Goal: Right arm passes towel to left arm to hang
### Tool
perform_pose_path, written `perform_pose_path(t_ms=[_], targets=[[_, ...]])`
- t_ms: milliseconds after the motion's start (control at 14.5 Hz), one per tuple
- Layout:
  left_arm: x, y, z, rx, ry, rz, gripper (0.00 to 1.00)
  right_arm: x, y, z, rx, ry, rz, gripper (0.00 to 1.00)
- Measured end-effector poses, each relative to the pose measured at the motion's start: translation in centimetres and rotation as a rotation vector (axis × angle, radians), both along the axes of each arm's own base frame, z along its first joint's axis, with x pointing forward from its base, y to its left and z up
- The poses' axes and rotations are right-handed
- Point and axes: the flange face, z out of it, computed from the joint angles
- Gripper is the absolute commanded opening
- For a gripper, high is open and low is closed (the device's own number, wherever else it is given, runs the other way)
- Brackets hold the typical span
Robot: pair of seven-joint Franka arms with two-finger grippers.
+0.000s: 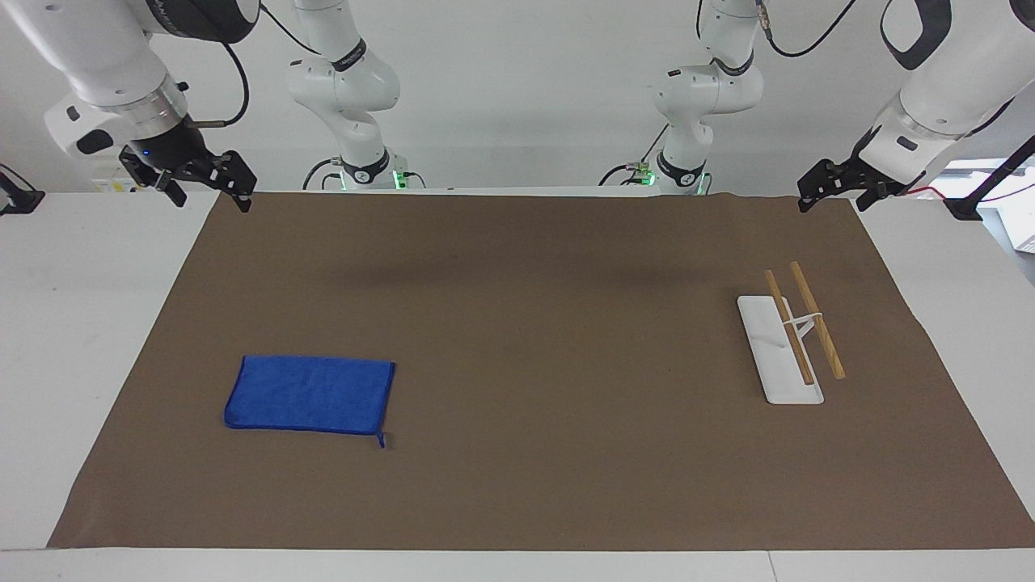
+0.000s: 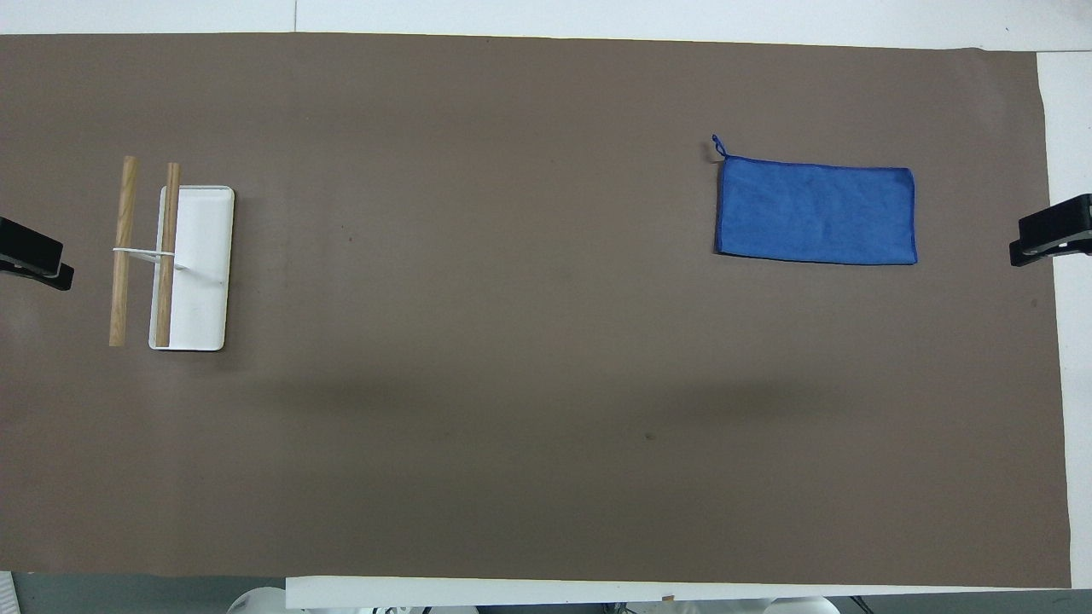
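Lying flat and unfolded on the brown mat (image 1: 517, 339), the towel (image 1: 311, 394) is found toward the right arm's end of the table, with its small loop (image 2: 718, 145) sticking out from the corner farthest from the robots on the side that faces the table's middle. The towel is touched by neither gripper. The right arm (image 1: 105, 73) is held raised at its own end of the table, and the right gripper (image 1: 209, 191) is seen over the mat's corner nearest the robots, its two black fingers spread wide apart with nothing between them. In the overhead view only the tip of this gripper (image 2: 1054, 230) is shown, at the mat's edge beside the towel. The left arm (image 1: 954, 73) is likewise kept up at the other end, waiting, and the left gripper (image 1: 837, 182) is seen over the mat's edge there; its fingers are spread wide apart. A white rack (image 1: 779, 352) is set on the mat toward the left arm's end, well apart from the towel, and two wooden bars (image 1: 817, 319) are carried side by side on its thin white upright.
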Motion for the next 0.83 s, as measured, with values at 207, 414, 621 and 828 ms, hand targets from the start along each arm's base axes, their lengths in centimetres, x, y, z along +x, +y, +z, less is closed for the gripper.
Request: perform_pose_path(t_ms=[207, 414, 621, 828], targets=[[0.00, 0.00, 0.00, 0.000, 0.000, 0.000, 1.00, 0.02, 0.22, 0.00, 0.000, 0.000, 0.004, 1.00], [0.00, 0.00, 0.00, 0.000, 0.000, 0.000, 1.00, 0.03, 0.33, 0.00, 0.000, 0.000, 0.006, 1.00], [0.00, 0.00, 0.00, 0.000, 0.000, 0.000, 1.00, 0.03, 0.34, 0.00, 0.000, 0.000, 0.007, 1.00], [0.00, 0.00, 0.00, 0.000, 0.000, 0.000, 1.00, 0.65, 0.79, 0.14, -0.003, -0.045, 0.027, 1.00]])
